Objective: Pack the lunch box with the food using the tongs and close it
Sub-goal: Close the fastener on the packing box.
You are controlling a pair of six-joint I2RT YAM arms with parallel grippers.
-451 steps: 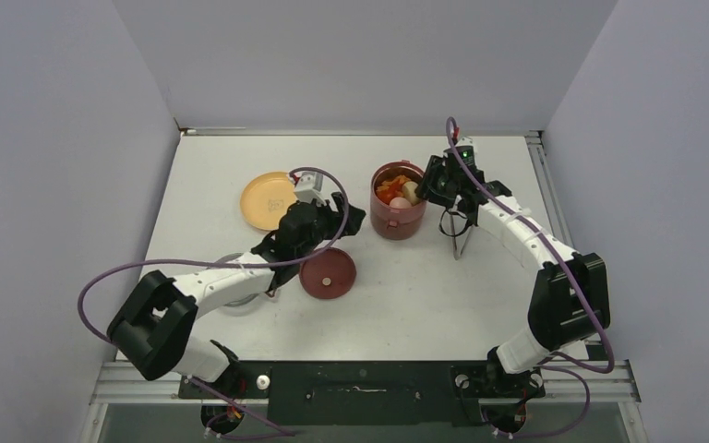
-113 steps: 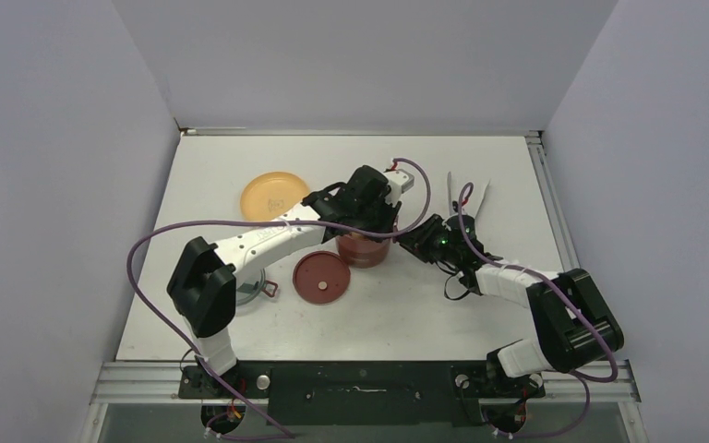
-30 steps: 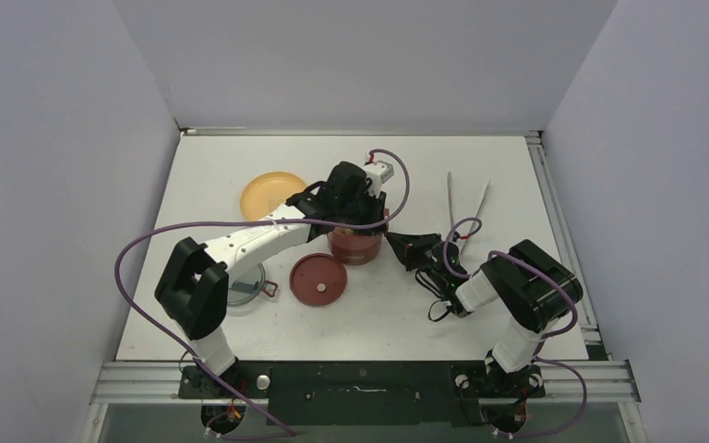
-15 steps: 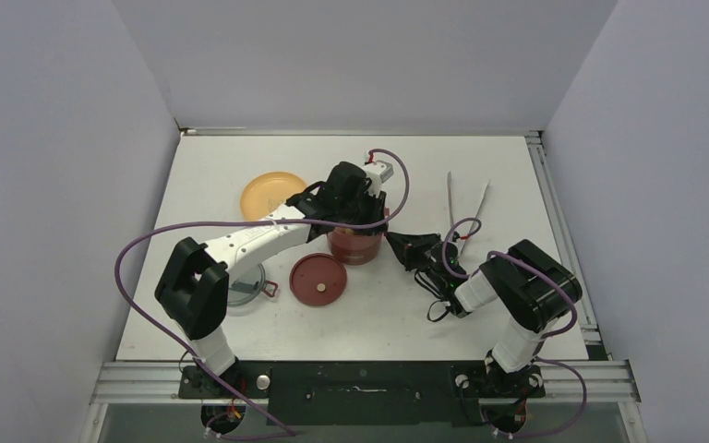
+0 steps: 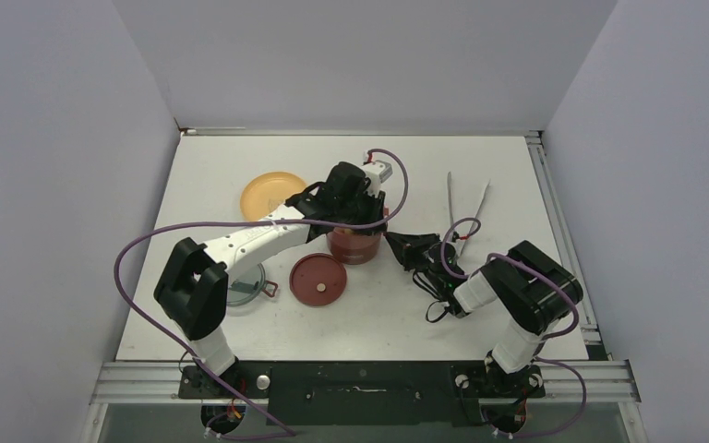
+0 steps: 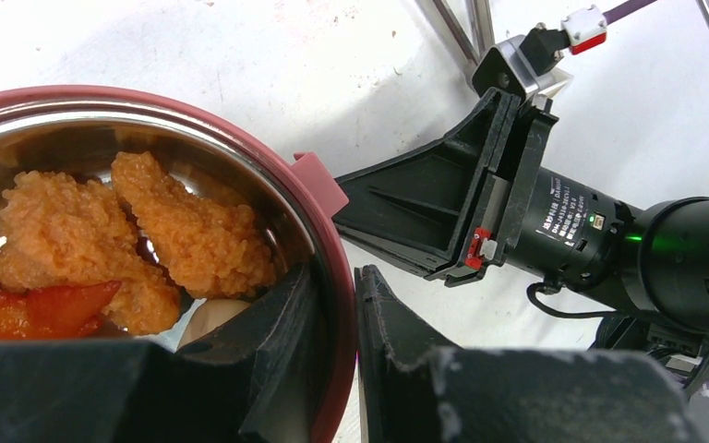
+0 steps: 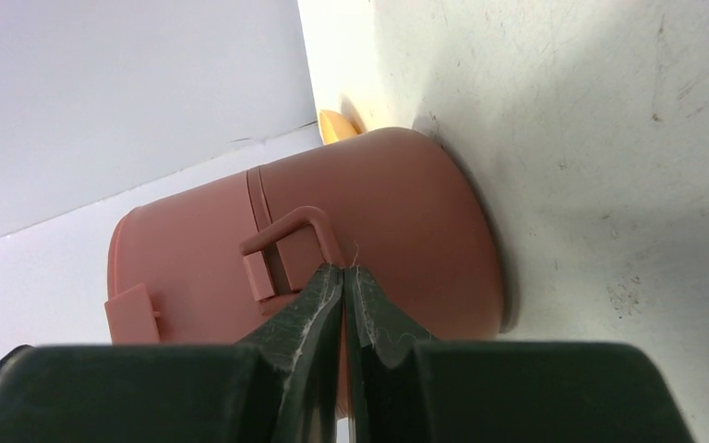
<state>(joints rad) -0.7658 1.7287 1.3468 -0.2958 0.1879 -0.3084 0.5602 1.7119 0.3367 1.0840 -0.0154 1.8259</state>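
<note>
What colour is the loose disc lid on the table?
The disc lid is maroon, clearest in the top external view.

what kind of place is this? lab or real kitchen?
Probably a lab test cell, not a kitchen: bare grey walls box in a white table, aluminium framing lines its near edge, and a lunch box sits there as a prop.

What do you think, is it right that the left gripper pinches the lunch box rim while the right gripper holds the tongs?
Not quite. The right gripper holds nothing: the right wrist view shows its shut tips at the side handle of the lunch box, and the tongs lie on the table. The left gripper does pinch the rim.
</note>
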